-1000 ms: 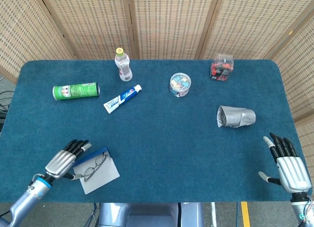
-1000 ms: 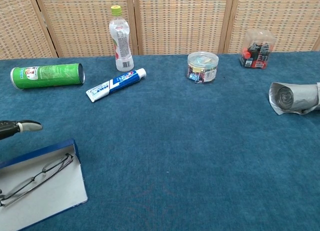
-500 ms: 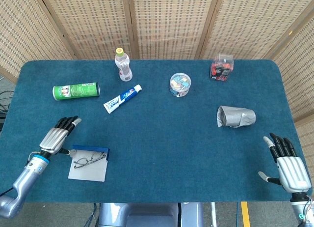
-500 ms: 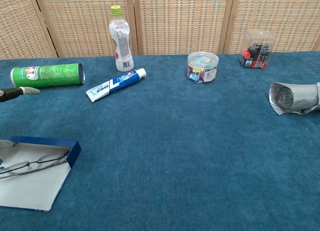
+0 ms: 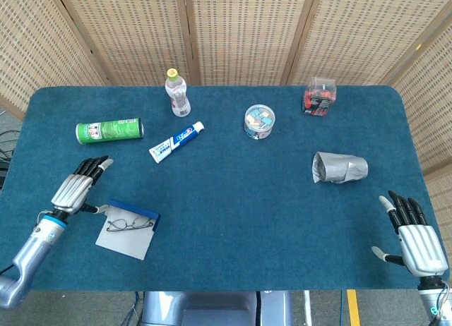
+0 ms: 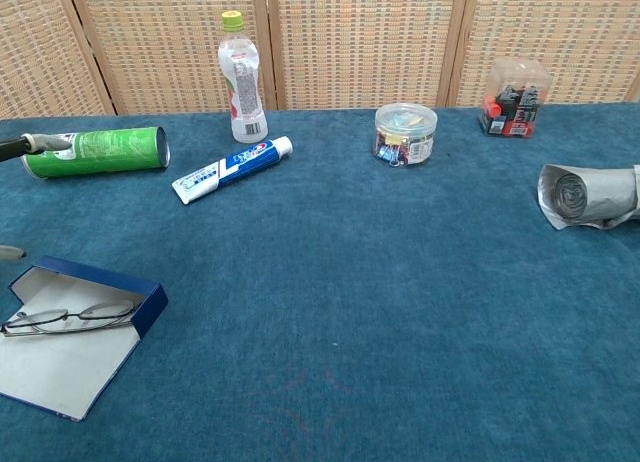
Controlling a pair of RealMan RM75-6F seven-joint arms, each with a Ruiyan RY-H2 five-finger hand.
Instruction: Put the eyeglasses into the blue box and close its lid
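The blue box (image 5: 133, 208) lies open near the table's front left, its grey lid (image 5: 124, 239) folded flat toward the front edge. The eyeglasses (image 5: 128, 224) rest folded on the grey inner surface just beside the blue wall; the chest view shows the eyeglasses (image 6: 68, 317) and the blue box (image 6: 146, 298) low at the left. My left hand (image 5: 72, 190) hovers just left of the box with straight, spread fingers and holds nothing; its thumb is close to the box's corner. My right hand (image 5: 412, 237) is open at the front right, far from the box.
Along the back stand a green can (image 5: 109, 130) on its side, a toothpaste tube (image 5: 176, 141), a water bottle (image 5: 177, 93), a round clear tub (image 5: 258, 121) and a clear box of red and black items (image 5: 319, 95). A grey roll (image 5: 340, 168) lies at the right.
My left hand has lifted off the box and moved left and away from me. The box with the eyeglasses has slid left and turned. The right hand has stayed still.
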